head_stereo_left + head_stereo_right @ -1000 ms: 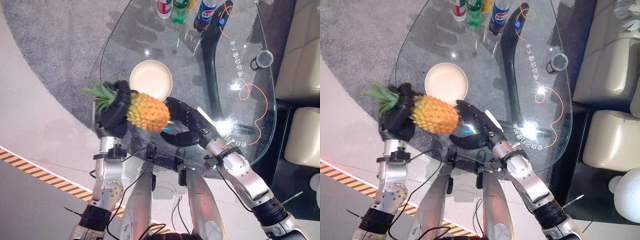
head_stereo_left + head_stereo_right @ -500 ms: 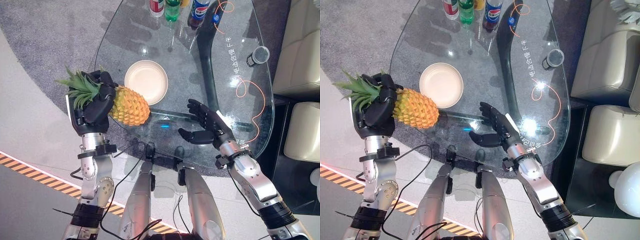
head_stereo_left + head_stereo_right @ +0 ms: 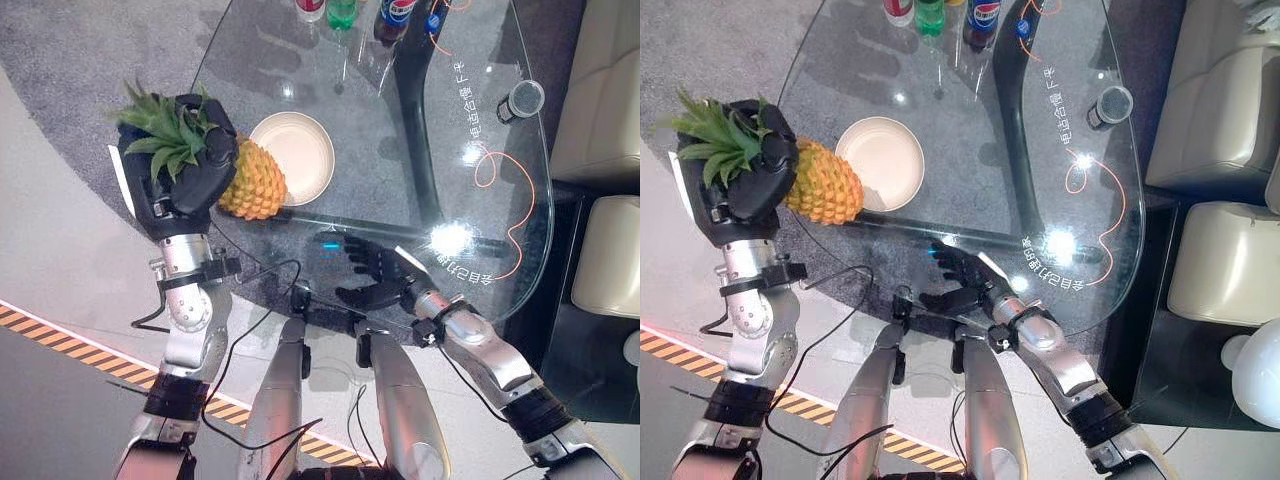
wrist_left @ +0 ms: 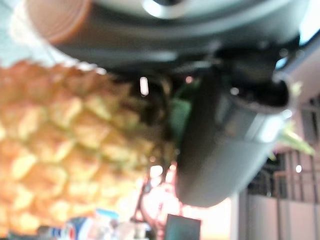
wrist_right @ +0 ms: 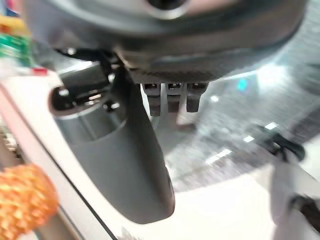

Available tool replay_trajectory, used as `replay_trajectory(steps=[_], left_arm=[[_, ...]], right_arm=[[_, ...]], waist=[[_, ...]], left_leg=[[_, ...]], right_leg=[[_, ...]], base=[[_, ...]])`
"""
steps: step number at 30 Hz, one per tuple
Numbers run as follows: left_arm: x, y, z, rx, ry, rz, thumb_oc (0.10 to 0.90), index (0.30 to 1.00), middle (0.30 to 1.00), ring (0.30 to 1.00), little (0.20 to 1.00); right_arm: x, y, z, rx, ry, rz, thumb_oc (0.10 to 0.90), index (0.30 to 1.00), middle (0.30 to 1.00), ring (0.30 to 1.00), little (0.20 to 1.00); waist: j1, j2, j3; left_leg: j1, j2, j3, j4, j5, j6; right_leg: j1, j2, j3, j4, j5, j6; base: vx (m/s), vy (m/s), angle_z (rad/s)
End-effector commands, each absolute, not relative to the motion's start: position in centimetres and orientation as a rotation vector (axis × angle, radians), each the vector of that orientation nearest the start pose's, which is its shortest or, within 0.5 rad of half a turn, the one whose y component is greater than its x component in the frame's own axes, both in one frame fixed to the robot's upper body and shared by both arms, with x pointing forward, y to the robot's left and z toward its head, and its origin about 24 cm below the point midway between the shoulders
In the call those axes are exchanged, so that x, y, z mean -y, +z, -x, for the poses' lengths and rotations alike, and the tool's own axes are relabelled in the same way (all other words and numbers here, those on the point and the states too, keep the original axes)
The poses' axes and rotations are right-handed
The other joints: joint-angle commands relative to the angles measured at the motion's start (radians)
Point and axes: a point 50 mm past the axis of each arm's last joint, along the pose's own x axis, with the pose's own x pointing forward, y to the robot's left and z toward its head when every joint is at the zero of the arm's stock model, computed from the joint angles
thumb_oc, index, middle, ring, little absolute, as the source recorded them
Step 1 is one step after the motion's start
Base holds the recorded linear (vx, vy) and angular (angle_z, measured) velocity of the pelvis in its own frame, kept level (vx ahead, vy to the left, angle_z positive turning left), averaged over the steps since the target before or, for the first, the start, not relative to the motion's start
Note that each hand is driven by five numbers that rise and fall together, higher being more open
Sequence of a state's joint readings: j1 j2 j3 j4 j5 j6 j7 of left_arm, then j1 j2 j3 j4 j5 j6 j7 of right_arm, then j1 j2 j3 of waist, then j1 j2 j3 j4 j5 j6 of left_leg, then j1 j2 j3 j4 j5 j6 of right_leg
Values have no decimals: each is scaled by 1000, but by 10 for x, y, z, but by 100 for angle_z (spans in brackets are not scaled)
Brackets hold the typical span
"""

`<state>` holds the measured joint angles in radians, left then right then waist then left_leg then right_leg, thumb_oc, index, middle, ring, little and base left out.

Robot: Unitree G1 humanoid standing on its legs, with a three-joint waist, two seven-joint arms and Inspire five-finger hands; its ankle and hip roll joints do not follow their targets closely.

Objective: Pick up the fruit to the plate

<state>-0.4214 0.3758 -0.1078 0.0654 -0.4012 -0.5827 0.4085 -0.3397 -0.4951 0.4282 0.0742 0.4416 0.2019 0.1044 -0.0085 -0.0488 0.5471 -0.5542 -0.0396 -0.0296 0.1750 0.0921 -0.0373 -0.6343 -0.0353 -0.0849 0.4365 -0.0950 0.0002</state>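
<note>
Left eye view recorded the left hand (image 3: 185, 180) with fingers curled round the crown end of the pineapple (image 3: 252, 182), which hung tilted over the glass table (image 3: 400, 150) rim, just beside the plate (image 3: 296, 157); judged held high to clear that rim. The right hand (image 3: 378, 272) was moving, fingers relaxed. Left wrist view added the close grip on the skin.

Both eye views look steeply down from above on the same glass table (image 3: 400, 150), while each wrist view looks from very close along its own hand
</note>
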Motion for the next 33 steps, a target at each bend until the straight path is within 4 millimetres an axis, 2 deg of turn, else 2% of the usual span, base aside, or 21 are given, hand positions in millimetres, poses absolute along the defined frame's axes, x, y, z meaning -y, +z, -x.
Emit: replay_trajectory(steps=[1,7,12,20,33], left_arm=[[-189,249,-267,1249,178,203,100,300,300,300,200],[-183,257,-276,1273,237,159,100,300,300,300,200],[-179,261,-281,1297,265,130,100,300,300,300,200],[-183,265,-295,1292,445,115,100,300,300,300,200],[-173,283,-296,1418,519,141,100,300,300,300,200]], right_arm=[[109,94,-295,-54,647,122,800,900,900,900,900],[98,81,-294,-152,726,128,800,900,900,900,900],[97,76,-296,-200,756,136,800,900,900,900,900],[98,81,-304,-202,719,134,800,900,900,900,900],[98,85,-311,-214,711,136,800,900,900,900,900]], waist=[[-28,6,-27],[-41,7,-27],[-50,9,-27],[-64,7,-27],[-81,2,-27]], left_leg=[[-50,-34,35,138,-88,-5],[-101,-34,48,163,-97,-8],[-146,-38,54,179,-98,-9],[-228,-40,59,218,-104,-10],[-325,-45,69,268,-118,-8]], right_leg=[[16,29,48,-111,79,48],[-42,36,59,-93,77,42],[-89,39,70,-88,85,39],[-180,42,85,-63,92,41],[-289,52,107,-30,105,47]], base=[[6,69,-9],[1,77,-6],[1,81,-9],[4,79,-5],[10,52,-3]])
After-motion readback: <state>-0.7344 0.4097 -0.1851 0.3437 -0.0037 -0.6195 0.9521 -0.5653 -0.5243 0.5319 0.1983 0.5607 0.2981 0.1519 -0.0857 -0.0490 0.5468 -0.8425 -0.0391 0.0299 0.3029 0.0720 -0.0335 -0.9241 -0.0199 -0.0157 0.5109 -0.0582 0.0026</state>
